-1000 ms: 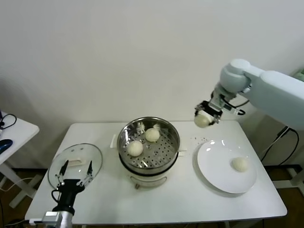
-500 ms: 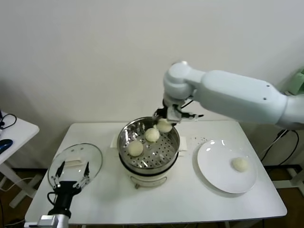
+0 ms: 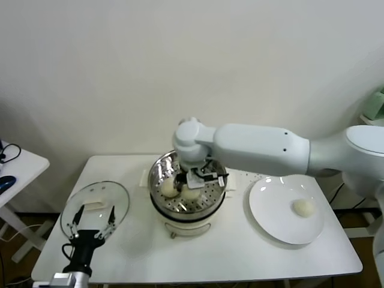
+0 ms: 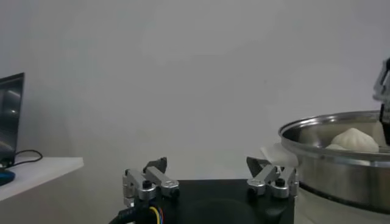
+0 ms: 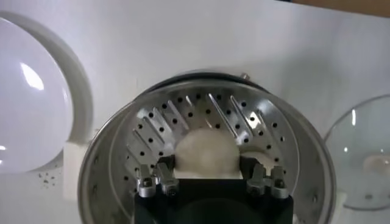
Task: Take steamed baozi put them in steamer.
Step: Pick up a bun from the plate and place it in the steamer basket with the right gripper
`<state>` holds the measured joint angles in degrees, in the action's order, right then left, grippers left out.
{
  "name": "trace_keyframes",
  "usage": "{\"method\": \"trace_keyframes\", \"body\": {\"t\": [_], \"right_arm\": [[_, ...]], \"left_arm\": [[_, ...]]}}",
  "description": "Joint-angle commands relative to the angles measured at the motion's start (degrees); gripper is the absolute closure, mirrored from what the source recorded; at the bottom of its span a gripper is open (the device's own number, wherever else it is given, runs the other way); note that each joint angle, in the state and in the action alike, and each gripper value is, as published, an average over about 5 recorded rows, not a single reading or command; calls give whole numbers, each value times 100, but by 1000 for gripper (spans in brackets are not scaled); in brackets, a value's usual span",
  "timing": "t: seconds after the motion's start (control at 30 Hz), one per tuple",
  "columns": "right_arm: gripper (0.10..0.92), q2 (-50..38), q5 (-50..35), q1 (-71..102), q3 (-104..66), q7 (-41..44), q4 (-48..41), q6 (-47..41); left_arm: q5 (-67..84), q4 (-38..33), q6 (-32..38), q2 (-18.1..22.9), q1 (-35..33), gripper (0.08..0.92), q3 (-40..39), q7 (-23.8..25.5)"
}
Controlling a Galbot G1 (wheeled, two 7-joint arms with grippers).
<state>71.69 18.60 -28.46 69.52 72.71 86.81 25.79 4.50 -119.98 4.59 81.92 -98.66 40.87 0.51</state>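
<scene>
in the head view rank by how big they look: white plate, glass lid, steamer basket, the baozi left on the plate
1. Steamer and white plate: look about alike, no ranking, and the right arm hides part of the steamer.
2. Glass lid: slightly smaller, partly behind the left gripper.
3. Baozi: by far the smallest.

White rectangular table (image 3: 240,252) carries three items. Steamer (image 3: 157,174) on its white pot base stands at centre, toward the rear. Round glass lid (image 3: 117,195) lies flat to the robot's left of it. White plate (image 3: 273,219) lies to the right, near the steamer, carrying one baozi (image 3: 303,207)
</scene>
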Motion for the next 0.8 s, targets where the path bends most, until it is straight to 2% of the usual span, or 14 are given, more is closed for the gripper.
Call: {"method": "trace_keyframes", "body": {"t": [0.03,0.8], "right_arm": [[338,178,171,271,198,-13,118,84],[318,-84,602,393,184,-205,155,426]], "left_arm": [[-27,7,-13,13,-3,177,-24,-2],[-62,6,-35,43,3,177,-58,-5]]}}
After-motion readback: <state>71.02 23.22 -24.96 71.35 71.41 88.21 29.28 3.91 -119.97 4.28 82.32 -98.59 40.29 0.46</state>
